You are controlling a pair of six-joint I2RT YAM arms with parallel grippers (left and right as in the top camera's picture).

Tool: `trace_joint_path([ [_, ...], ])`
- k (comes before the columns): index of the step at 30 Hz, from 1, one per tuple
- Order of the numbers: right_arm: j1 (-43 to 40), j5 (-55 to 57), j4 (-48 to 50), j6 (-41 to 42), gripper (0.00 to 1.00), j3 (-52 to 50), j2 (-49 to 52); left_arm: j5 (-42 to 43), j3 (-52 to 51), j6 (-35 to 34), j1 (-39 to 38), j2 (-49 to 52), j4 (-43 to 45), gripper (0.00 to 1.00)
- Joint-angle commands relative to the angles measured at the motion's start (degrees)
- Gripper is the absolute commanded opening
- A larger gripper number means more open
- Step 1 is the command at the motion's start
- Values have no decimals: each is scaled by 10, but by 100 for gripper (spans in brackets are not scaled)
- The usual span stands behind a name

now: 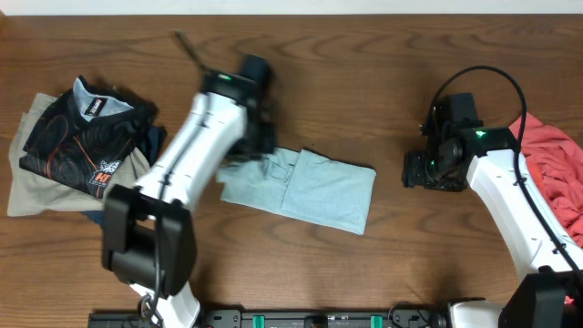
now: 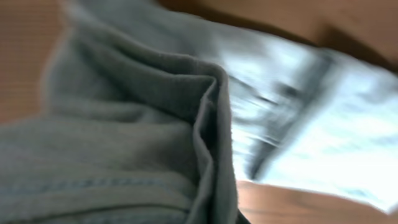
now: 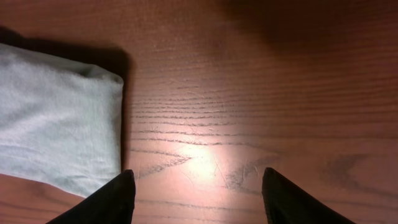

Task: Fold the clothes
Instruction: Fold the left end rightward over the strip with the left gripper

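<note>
- The left pincer (image 1: 260, 141) sits at the upper left edge of a pale blue-grey garment (image 1: 319, 187) that lies part-folded in the middle of the desk (image 1: 364, 73).
- Seen from overhead, the cloth bunches up where this pincer meets it. The fingers are hidden from that side by the arm's own body, but they are clamped on the fabric.
- The left wrist view is blurred and filled almost wholly by the garment (image 2: 124, 124). A raised ridge of cloth runs down the middle, with a lighter layer spreading to the right over brown wood.
- The right pincer (image 1: 421, 170) hangs over bare wood to the right of the garment, apart from it.
- In the right wrist view the right pincer (image 3: 196, 193) stands wide apart. Its two dark fingertips (image 3: 115, 202) are at the bottom edge, with only the desk (image 3: 249, 93) between them, holding nothing.
- The garment's folded corner (image 3: 56, 124) lies at the left of that view. It is near the left fingertip, but contact cannot be judged.
- At the left end of the desk a black printed jersey (image 1: 77, 137) rests on a beige garment (image 1: 27, 191).
- A red garment (image 1: 551, 169) lies crumpled at the right edge, beside the right arm.
</note>
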Motion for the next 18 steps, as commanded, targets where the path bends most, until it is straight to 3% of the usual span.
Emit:
trace_joint_path([
  [1, -8, 2, -4, -10, 64, 5, -3, 17, 9, -12, -67, -3, 7, 6],
  [9, -8, 1, -7, -10, 64, 5, -3, 16, 9, -12, -198, -3, 67, 6],
  [18, -8, 1, -12, -10, 65, 5, -3, 16, 9, -12, -218, -2, 92, 6],
])
